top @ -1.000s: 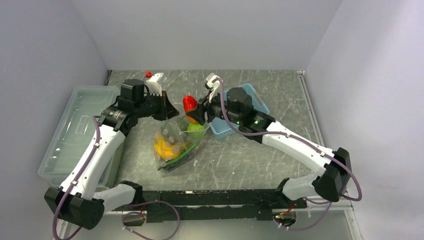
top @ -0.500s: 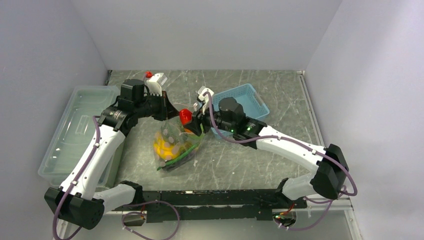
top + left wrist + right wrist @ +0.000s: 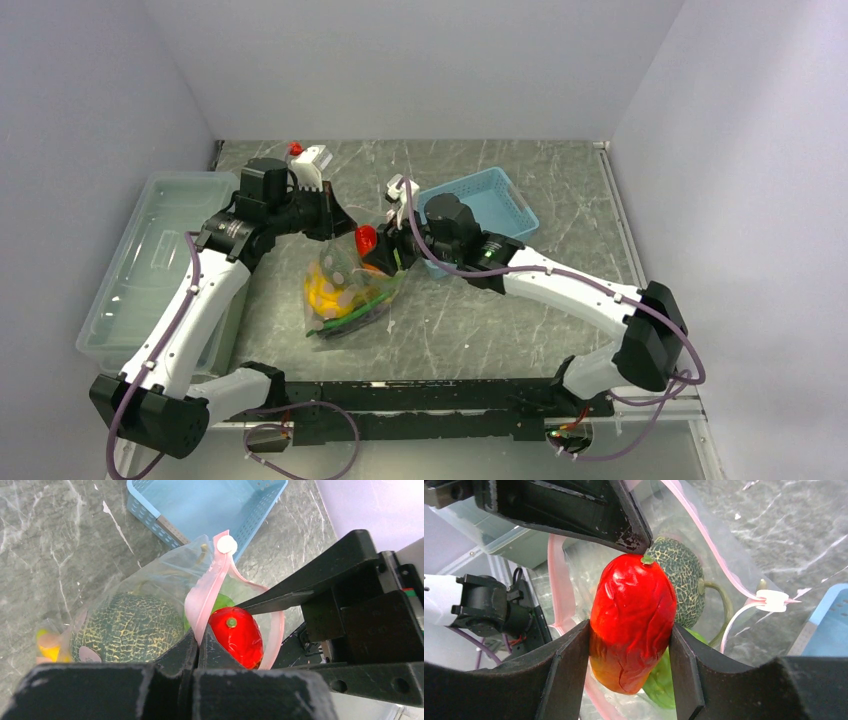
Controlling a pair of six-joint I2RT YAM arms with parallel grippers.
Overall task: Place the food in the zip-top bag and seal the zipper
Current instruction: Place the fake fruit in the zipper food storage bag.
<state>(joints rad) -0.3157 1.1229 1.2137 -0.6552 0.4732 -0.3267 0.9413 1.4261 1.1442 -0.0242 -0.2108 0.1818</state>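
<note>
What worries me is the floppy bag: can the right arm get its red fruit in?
Probably yes: the left gripper pinches the zipper, holding the bag open, red fruit at its mouth.

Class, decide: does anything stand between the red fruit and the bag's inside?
Nothing visible does. The left end effector pinches the zipper, holding the bag open; the right end effector holds the red fruit right at the mouth.

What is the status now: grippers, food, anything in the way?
Left gripper shut on zipper, zip-top bag mouth held open. Right gripper shut on red-orange fruit, at the mouth. No obstruction seen.
</note>
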